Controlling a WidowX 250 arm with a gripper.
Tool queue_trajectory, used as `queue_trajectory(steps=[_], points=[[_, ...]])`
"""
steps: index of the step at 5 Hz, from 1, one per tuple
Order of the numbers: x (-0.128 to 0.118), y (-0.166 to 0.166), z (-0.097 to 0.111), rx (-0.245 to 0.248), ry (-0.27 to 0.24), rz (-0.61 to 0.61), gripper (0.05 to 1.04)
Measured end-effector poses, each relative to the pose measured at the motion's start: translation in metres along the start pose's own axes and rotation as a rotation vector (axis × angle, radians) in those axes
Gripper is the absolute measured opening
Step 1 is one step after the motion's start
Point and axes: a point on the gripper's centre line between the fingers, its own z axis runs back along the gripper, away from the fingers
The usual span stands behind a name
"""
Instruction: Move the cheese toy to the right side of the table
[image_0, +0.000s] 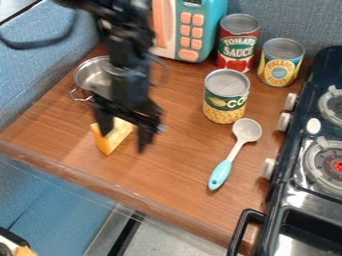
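Camera view, my gripper (123, 141) over the brown counter (177, 165), jaws wide apart, cheese toy (117, 137) by their tips, blue-handled spoon (232, 153) between it and the stove (304, 200).

Extends in from the top edge of the view, left of centre, with the black arm (127, 45). Hangs nearly upright below that, down to the black gripper (123, 143), pointed downward. Slants across the gripper's body, lower toward the right of the view. Holds the fingers (144, 138) spread well apart, with an open gap between and both tips directed down.
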Motion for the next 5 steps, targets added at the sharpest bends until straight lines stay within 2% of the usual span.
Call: queue_trajectory(steps=[1, 2, 4, 5], points=[[0.007, 0.024, 0.001, 0.039, -0.03, -0.096, 0.999], [0.011, 0.044, -0.01, 0.042, -0.006, -0.129, 0.999], [0.02, 0.044, -0.043, 0.024, 0.043, -0.121, 0.999], [0.024, 0.035, -0.046, 0.021, 0.039, -0.139, 0.93]])
